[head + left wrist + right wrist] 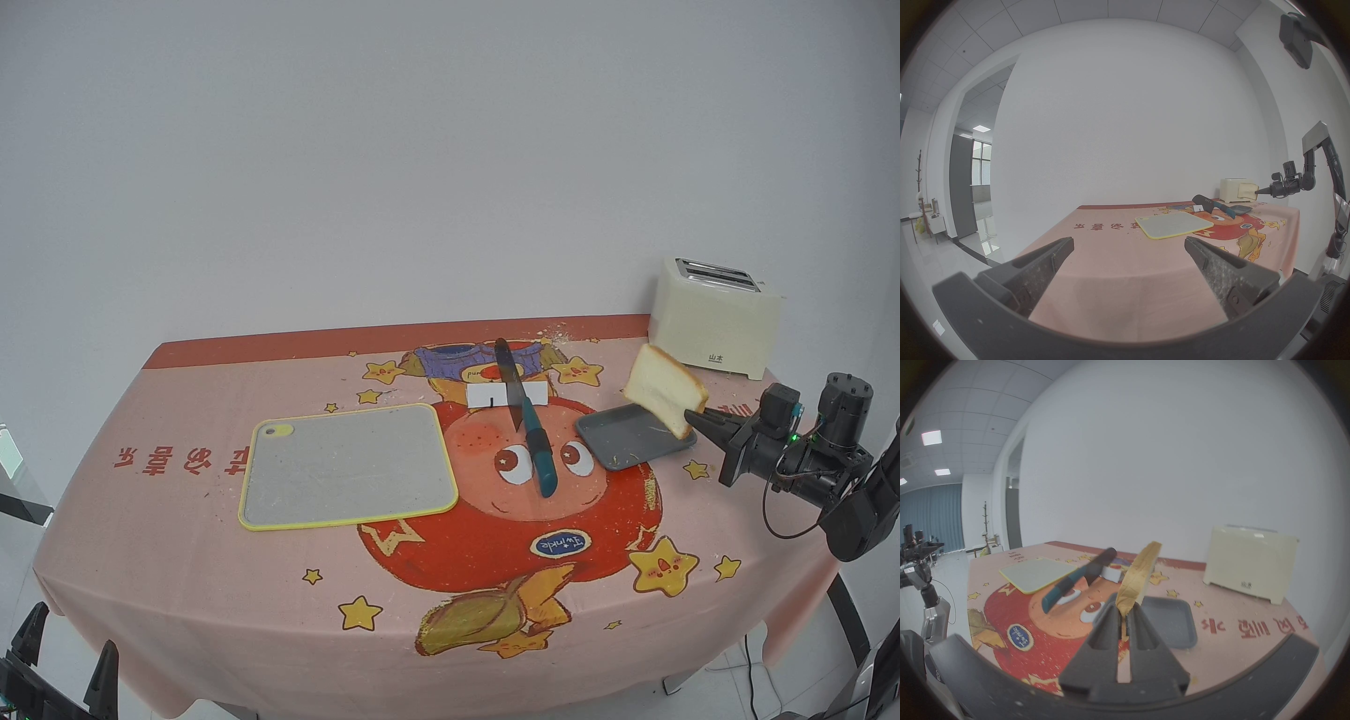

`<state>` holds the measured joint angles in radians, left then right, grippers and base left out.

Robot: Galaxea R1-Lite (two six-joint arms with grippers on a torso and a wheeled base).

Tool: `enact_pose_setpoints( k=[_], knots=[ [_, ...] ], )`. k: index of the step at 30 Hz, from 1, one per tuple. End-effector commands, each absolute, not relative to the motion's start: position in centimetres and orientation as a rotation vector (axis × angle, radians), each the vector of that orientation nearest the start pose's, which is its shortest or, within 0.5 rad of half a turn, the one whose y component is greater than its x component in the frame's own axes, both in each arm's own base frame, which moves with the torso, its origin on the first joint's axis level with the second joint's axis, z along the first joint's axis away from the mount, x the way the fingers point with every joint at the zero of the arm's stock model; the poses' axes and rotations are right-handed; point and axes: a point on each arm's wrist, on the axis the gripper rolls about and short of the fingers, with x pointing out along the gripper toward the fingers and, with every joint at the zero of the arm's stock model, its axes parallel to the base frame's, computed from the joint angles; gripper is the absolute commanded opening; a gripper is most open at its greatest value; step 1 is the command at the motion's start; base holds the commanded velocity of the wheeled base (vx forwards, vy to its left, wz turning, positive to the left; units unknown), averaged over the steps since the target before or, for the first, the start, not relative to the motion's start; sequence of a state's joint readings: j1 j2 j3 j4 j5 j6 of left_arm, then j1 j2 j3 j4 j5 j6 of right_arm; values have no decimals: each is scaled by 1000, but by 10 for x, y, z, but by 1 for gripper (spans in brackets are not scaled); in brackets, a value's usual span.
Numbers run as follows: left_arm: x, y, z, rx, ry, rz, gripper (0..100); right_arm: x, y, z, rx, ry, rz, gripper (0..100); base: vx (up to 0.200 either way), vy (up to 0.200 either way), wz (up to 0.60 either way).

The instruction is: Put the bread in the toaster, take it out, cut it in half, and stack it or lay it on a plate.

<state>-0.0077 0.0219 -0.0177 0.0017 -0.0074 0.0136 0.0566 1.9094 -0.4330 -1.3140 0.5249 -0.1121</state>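
My right gripper [695, 419] [1124, 609] is shut on a slice of bread [664, 387] [1138, 576], holding it on edge above the grey plate [634, 436] [1169, 620] at the right of the table. The cream toaster [716, 317] [1249, 561] stands behind it at the back right corner, slots upward. A knife with a teal handle [527, 419] [1076, 579] rests on a white stand mid-table. The grey cutting board [347, 465] [1173, 223] lies to the left. My left gripper [1129, 258] hangs open off the table's front left corner.
The table wears a pink cartoon cloth [506, 553] with its edges near on the front and right. A plain white wall rises behind the table. Open cloth lies between the board and the front edge.
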Motion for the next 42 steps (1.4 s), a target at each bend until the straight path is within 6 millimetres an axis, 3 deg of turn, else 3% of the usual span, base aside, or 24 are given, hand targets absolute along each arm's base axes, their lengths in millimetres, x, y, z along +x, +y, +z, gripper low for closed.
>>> enact_pose_setpoints(
  k=[1, 14, 26, 42],
  knots=[
    [-21, 0, 76, 14, 23, -15, 100, 287, 29, 103, -74, 118, 599, 0, 0, -200, 0],
    [-21, 0, 76, 14, 23, -15, 100, 294, 30, 118, -86, 70, 604, 0, 0, -200, 0],
    [-21, 0, 76, 14, 24, -16, 100, 294, 28, 165, -92, 55, 661, 0, 0, -200, 0],
    [-21, 0, 76, 14, 24, -16, 100, 303, 26, 193, -186, -3, 791, 0, 188, -38, 0]
  ],
)
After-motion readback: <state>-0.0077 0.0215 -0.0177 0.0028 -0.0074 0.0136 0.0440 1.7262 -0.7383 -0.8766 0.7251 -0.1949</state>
